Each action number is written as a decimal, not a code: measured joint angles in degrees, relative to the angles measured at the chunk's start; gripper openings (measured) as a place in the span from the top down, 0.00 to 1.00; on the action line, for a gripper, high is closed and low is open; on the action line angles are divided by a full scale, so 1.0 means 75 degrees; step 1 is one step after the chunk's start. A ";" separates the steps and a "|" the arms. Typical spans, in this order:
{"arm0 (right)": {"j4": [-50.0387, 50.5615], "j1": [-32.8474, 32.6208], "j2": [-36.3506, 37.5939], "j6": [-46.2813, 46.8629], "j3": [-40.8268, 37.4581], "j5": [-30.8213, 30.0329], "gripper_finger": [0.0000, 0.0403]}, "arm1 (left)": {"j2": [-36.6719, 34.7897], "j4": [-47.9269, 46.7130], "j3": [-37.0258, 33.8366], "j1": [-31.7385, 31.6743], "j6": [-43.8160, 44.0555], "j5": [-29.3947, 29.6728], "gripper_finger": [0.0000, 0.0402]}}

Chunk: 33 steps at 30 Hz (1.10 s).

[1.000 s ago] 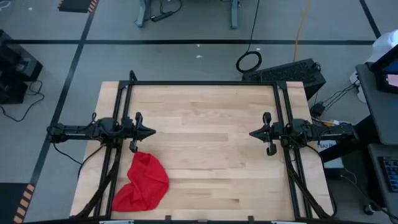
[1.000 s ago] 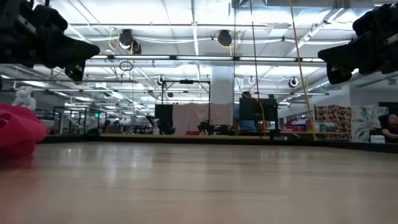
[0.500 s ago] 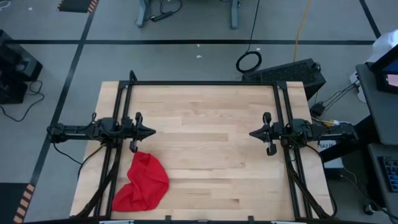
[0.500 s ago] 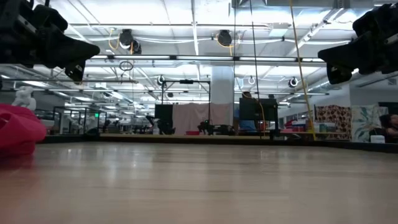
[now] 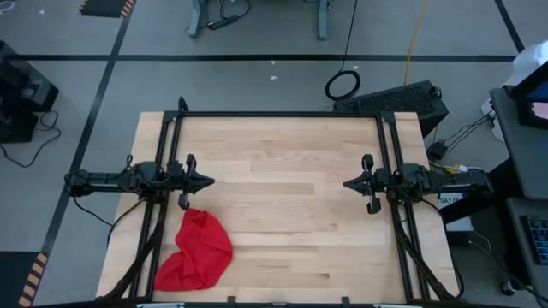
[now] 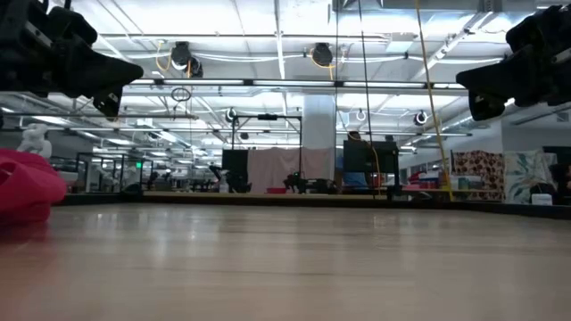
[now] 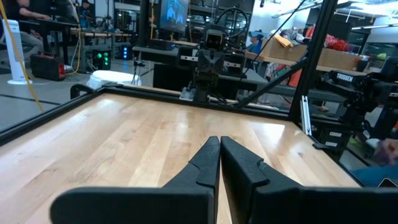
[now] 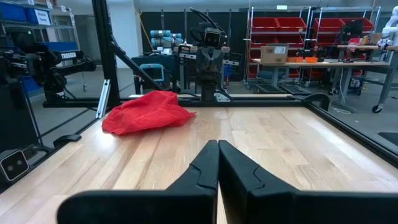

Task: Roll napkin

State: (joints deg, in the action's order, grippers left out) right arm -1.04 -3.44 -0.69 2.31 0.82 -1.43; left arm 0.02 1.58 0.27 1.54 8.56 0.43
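Note:
The red napkin (image 5: 197, 251) lies crumpled in a loose heap on the wooden table near its front left corner; it also shows in the right wrist view (image 8: 148, 111) and at the low view's left edge (image 6: 27, 185). My left gripper (image 5: 211, 181) hangs shut above the table's left side, pointing level toward the right, just behind the napkin and clear of it. My right gripper (image 5: 346, 183) hangs shut above the right side, pointing level toward the left. In the wrist views the left gripper (image 7: 220, 142) and the right gripper (image 8: 218, 144) show their fingertips closed together with nothing between them.
A black metal frame (image 5: 278, 114) runs along the table's far edge and down both sides. The bare wooden tabletop (image 5: 291, 214) stretches between the two arms. Beyond the table lie a cable coil (image 5: 342, 85) and a black case (image 5: 398, 101) on the floor.

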 joint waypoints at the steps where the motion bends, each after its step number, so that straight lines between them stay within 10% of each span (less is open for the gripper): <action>1: 0.0000 0.0000 -0.0003 0.0002 -0.0002 0.0000 1.00 | 0.0001 0.0000 -0.0002 -0.0001 0.0000 -0.0003 0.94; 33: 0.0000 -0.0001 -0.0003 0.0000 0.0000 0.0001 1.00 | 0.0001 0.0079 -0.0001 -0.0003 -0.0287 0.0546 0.94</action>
State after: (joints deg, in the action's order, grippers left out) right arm -1.04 -3.45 -0.71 2.31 0.82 -1.42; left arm 0.02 2.17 0.26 1.52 6.41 4.52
